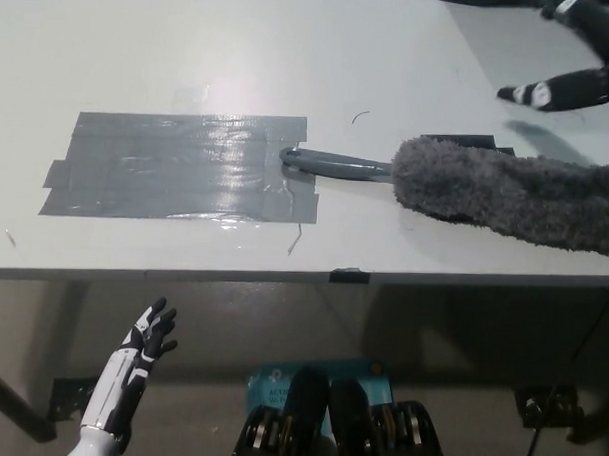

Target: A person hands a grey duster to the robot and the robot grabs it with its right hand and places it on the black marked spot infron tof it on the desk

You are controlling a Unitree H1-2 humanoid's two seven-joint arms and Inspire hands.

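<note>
Right hand (pixel 575 85): enters from the upper right corner of the head view, above the far right part of the desk (pixel 191 44). The black hand comes in from the right edge; the fingers, with pale tips, extend toward picture left. The hand holds nothing. It hangs above the fluffy head of the duster (pixel 511 190), apart from it, and casts a faint shadow on the desk below. The fingers appear loosely extended, but how far apart they stand cannot be told from this view.

Left hand (pixel 150 341): rests at lower left, below the near desk edge. The white forearm rises from the bottom edge, the dark fingers are spread and point upward, and the hand is empty.

Duster: lies flat on the desk at right of centre. The grey fluffy head extends to the right picture edge. The grey handle (pixel 337 167) points toward picture left, and its end lies on the right edge of the tape patch (pixel 177 167).

Tape patch: a wide rectangle of glossy grey strips stuck on the desk left of centre. A small dark mark (pixel 478 142) shows just behind the duster head.

Desk: pale, smooth, with a light reflection near its middle. A small black tab (pixel 349 276) sits on the near edge. Below the desk the floor is dim and grey.
</note>
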